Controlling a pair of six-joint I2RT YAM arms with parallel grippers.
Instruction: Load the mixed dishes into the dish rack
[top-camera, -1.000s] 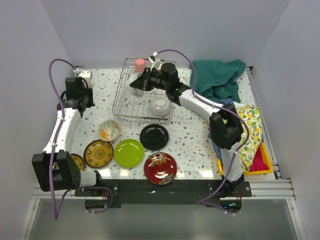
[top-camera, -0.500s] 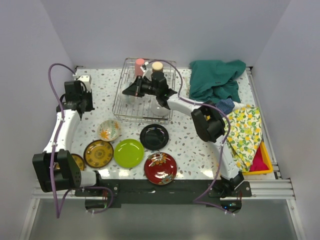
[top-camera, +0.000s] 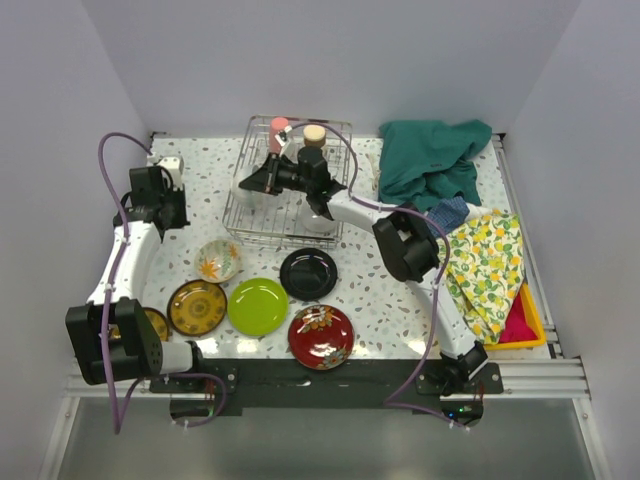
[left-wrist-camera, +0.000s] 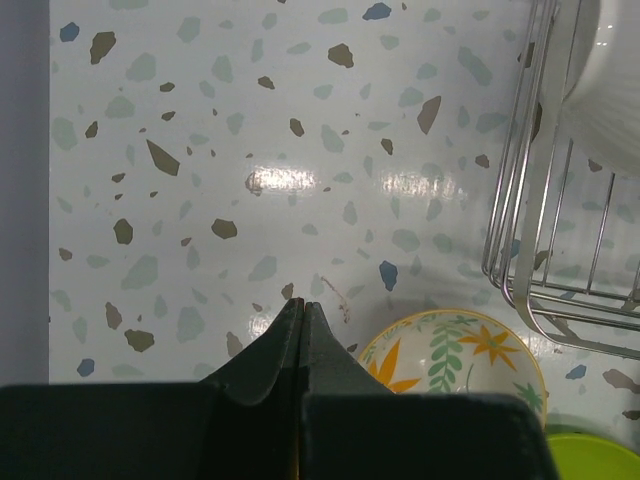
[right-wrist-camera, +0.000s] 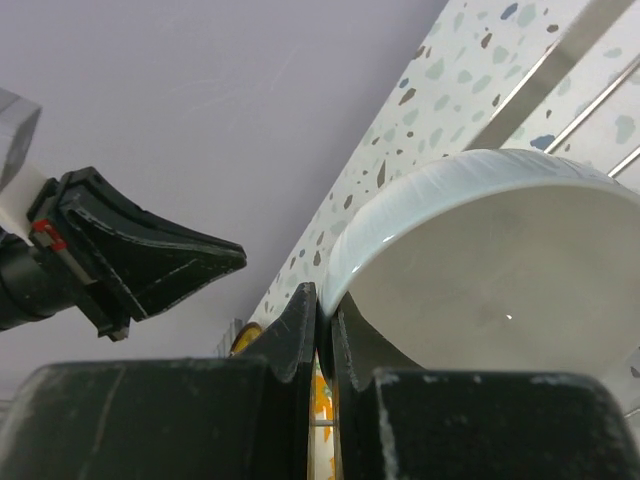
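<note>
Two claws on file, both mine; contents listed by position.

1. R claw (right-wrist-camera: 322, 312): fingers clamped on the rim of a plain white ceramic bowl (right-wrist-camera: 480, 280), one finger inside the rim, one outside. Bowl is at the left side of the rectangular silver wire dish rack (top-camera: 240, 214), inside the wires. Can't tell whether its base touches the rack floor; view is too tight.
2. L claw (left-wrist-camera: 302, 312): fingers pressed together, nothing btwn them. It is over the bare speckled white tabletop (left-wrist-camera: 200, 150), left of the rack's near-left corner.
3. Small floral bowl w/ orange and green leaves inside (left-wrist-camera: 455, 365): on the table, just right of the L claw tips and just beside the rack's near-left corner.
4. Salmon-pink cup (top-camera: 278, 133): inside the rack, far-left part.
5. Flat on the table, near side, all outside the rack:
   - round brown-gold plate (top-camera: 197, 307)
   - lime-green plate (top-camera: 257, 305) just beside it
   - glossy black plate (top-camera: 308, 273)
   - red floral plate (top-camera: 321, 336), nearest the front edge
6. Right side: a dark green cloth (top-camera: 430, 160) at the far corner. A yellow-patterned cloth (top-camera: 490, 260) is draped partly over a yellow plastic tray (top-camera: 530, 330).
</note>
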